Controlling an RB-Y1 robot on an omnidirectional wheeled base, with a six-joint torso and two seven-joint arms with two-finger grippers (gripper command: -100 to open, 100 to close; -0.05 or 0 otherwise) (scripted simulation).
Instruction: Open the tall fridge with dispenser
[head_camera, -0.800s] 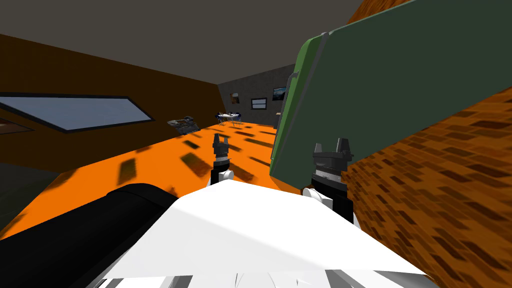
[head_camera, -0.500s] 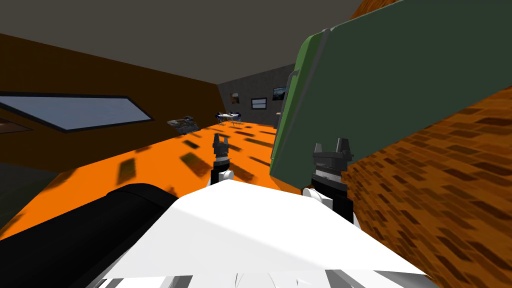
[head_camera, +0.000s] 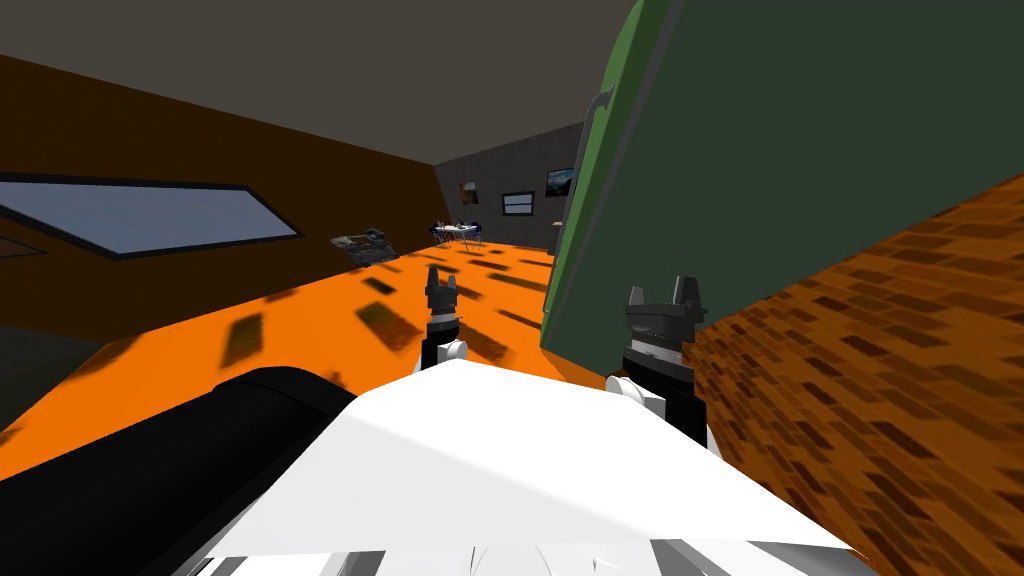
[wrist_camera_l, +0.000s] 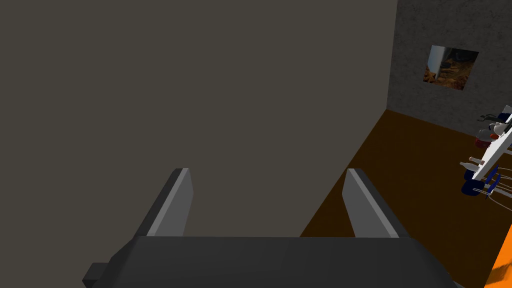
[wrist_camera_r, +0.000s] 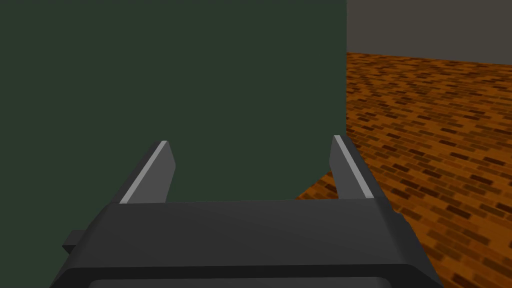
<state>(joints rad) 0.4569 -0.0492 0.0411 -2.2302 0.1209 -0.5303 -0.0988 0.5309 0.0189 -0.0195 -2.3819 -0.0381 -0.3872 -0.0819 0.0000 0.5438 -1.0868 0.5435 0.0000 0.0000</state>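
The tall fridge (head_camera: 800, 150) is dark green on its broad side, with a lighter green front edge (head_camera: 585, 210) that carries a grey handle (head_camera: 598, 108); it slants with the rolled head view. My right gripper (head_camera: 660, 288) stands open just in front of the fridge's lower side, touching nothing. In the right wrist view the open fingers (wrist_camera_r: 150, 172) of the right gripper (wrist_camera_r: 250, 150) face the flat green panel (wrist_camera_r: 200, 75). My left gripper (head_camera: 441, 275) is held over the orange floor, left of the fridge's front, open and empty (wrist_camera_l: 267, 175).
A brick-patterned wall (head_camera: 880, 350) runs along the fridge's right side. The orange floor (head_camera: 300, 320) stretches ahead to a far white table with chairs (head_camera: 456, 232) and a low dark object (head_camera: 365, 247). A long window (head_camera: 140, 215) sits in the brown wall at left.
The whole head view has shifted: the fridge now looms larger and reaches higher in the picture, so my camera has moved. Both grippers keep their places and stay open.
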